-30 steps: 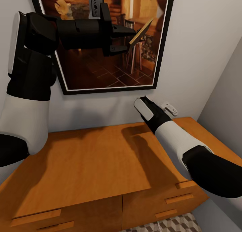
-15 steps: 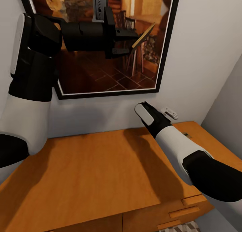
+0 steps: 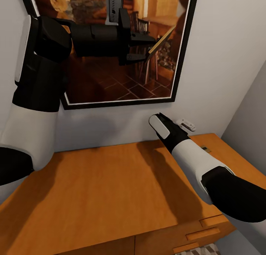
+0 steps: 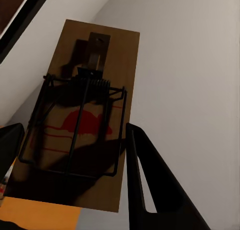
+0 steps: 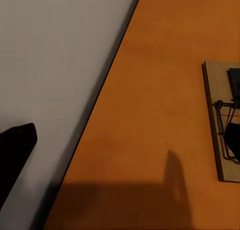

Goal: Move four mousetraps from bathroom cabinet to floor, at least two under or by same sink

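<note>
My left gripper [image 3: 145, 47] is raised in front of the wall picture, shut on a tan mousetrap [image 3: 162, 37] that sticks out tilted past its fingers. Up close the mousetrap [image 4: 80, 120] shows its dark wire spring and a red mouse print, with a black finger [image 4: 150, 190] on each side of it. Below lies the orange-brown cabinet [image 3: 103, 181]. My right arm [image 3: 184, 147] reaches over its back right part. My right gripper [image 5: 127, 140] is open just above the top; both fingers show. Another mousetrap [image 5: 225, 125] lies flat beside it, also seen as a small piece [image 3: 205, 149]. The bathroom sink is out of view.
A large dark-framed picture [image 3: 111, 77] hangs on the white wall right behind my left gripper. A grey side wall [image 3: 247, 114] closes off the right end of the cabinet. Drawer fronts with slim handles [image 3: 201, 233] face me, and a strip of patterned floor [image 3: 197, 250] shows below.
The camera has tilted up a little. My left gripper has drifted slightly right with the mousetrap still in it. The right arm has barely moved.
</note>
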Available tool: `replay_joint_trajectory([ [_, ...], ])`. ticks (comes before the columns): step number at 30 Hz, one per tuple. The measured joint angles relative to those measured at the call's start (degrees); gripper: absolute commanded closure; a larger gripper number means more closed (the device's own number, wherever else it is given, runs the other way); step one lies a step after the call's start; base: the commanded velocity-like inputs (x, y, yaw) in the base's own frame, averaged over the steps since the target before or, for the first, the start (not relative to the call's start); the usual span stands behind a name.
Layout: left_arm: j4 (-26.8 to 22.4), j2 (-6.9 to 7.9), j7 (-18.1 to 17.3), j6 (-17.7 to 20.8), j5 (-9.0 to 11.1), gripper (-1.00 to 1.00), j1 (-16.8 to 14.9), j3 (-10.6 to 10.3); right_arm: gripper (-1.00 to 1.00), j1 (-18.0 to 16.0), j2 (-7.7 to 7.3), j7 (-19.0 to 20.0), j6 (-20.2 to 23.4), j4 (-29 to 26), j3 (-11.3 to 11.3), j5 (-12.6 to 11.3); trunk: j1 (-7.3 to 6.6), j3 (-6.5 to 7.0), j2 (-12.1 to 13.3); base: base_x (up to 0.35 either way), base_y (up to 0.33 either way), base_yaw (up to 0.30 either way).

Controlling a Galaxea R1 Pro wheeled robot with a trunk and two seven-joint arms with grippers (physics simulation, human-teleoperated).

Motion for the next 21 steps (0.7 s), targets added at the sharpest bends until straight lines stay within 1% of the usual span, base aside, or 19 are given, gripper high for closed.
replay_joint_trajectory([
  [9,0.0,-0.09,-0.4,0.0,0.3,1.00,0.0,0.0,-1.00,0.0,-0.05,0.0,0.1,0.1,0.1,0.0,0.00,0.00,0.0,0.000,0.000,0.000],
  [15,0.0,-0.11,-2.9,0.0,0.1,1.00,0.0,0.0,-1.00,0.0,-0.04,0.0,0.1,0.3,0.1,0.0,0.00,0.00,0.0,0.006,-0.009,0.000],
  [18,0.0,-0.11,-3.7,0.0,0.0,1.00,0.0,-0.1,-1.00,0.0,-0.02,0.1,1.0,0.3,0.0,-0.1,-0.01,0.00,0.0,0.069,-0.073,0.000],
  [21,0.0,-0.11,-4.0,0.0,0.0,1.00,0.0,-0.7,-1.00,0.1,-0.01,0.7,2.1,0.2,0.0,-0.1,-0.01,0.00,0.0,0.129,-0.130,0.000],
])
